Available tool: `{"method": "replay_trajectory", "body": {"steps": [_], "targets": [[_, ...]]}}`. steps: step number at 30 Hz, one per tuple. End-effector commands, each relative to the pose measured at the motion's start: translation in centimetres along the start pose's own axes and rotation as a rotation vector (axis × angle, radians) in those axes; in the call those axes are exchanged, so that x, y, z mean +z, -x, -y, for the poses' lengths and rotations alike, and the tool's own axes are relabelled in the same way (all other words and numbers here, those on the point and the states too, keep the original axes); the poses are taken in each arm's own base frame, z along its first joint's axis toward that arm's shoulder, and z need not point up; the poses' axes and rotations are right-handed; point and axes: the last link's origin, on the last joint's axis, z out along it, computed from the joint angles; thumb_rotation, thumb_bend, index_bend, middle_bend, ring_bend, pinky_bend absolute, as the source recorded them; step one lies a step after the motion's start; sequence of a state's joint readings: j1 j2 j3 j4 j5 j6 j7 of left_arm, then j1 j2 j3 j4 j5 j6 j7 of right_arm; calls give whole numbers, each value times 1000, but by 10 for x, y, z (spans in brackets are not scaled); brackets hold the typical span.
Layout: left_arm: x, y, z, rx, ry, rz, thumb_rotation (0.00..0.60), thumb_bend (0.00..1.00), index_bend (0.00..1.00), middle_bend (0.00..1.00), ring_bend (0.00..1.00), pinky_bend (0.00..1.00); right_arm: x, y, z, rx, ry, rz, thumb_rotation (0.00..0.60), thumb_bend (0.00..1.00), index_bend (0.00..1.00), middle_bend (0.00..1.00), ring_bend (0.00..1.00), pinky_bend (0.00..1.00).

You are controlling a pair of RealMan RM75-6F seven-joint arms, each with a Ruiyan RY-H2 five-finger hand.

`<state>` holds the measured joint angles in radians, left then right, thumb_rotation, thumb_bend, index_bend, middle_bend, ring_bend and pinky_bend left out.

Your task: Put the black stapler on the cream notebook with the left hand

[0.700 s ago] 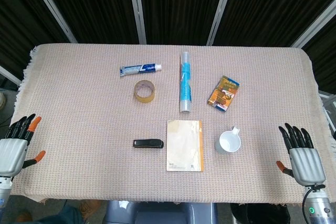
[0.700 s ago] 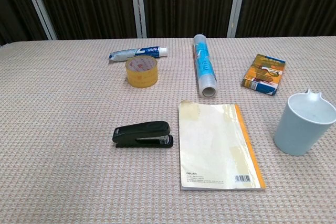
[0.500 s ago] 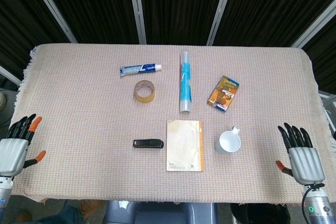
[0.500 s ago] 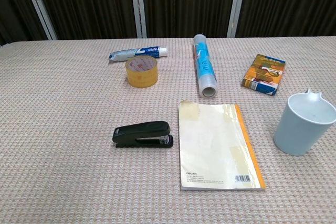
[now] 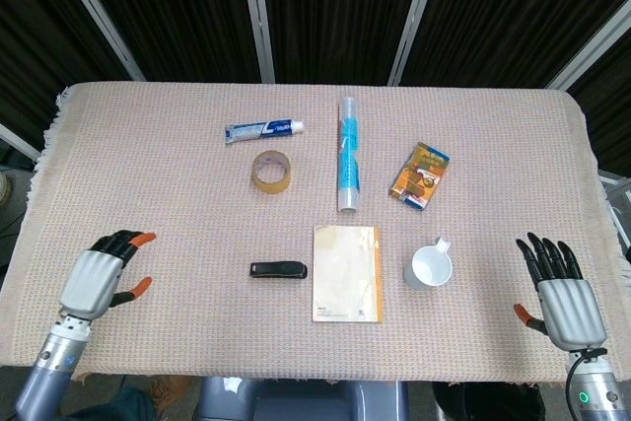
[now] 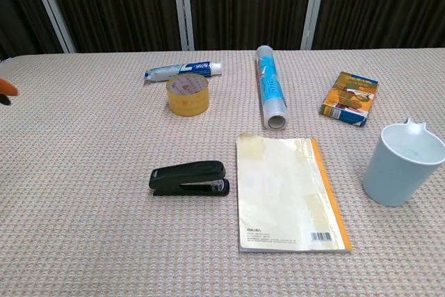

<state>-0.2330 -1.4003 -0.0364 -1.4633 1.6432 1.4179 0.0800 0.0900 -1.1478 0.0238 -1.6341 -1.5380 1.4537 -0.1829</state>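
Observation:
The black stapler lies flat near the table's front, just left of the cream notebook, with a small gap between them. My left hand hovers over the left part of the table, well left of the stapler, fingers apart and holding nothing. In the chest view only an orange fingertip of it shows at the left edge. My right hand stays at the front right corner, fingers spread and empty.
A white mug stands right of the notebook. Behind it lie a snack box, a blue-and-clear roll, a tape ring and a toothpaste tube. A woven cloth covers the table.
My left hand has moved from the table's left front edge inward and to the right, toward the stapler. The right hand has shifted only slightly. The objects have not moved.

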Motion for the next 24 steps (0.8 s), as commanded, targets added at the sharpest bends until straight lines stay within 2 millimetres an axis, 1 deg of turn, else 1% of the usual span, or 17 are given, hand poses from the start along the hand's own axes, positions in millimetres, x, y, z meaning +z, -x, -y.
{"method": "replay_trajectory", "body": {"steps": [1,5,10,14,20,24], "targets": [[23,26,-27,-34,89,26,600,240,254,274,226,350,-1,-2,-1,6,-3,-6,600,140,0,0,0,0],[39,47,-48,-29,143,80,600,240,251,275,236,349,-3,-6,-4,27,1,-18,600,140,0,0,0,0],[55,66,-73,-43,200,98,600,239,256,275,236,348,-6,-11,-7,46,-1,-29,600,139,0,0,0,0],[64,79,-91,-62,250,109,600,241,265,279,235,347,-9,-14,-8,56,-4,-39,600,140,0,0,0,0],[78,92,-112,-69,300,119,599,240,273,292,236,345,-12,-18,-11,74,-4,-46,600,140,0,0,0,0],[87,99,-123,-54,320,128,600,260,292,301,242,345,-13,-19,-11,82,-13,-40,600,140,0,0,0,0]]}}
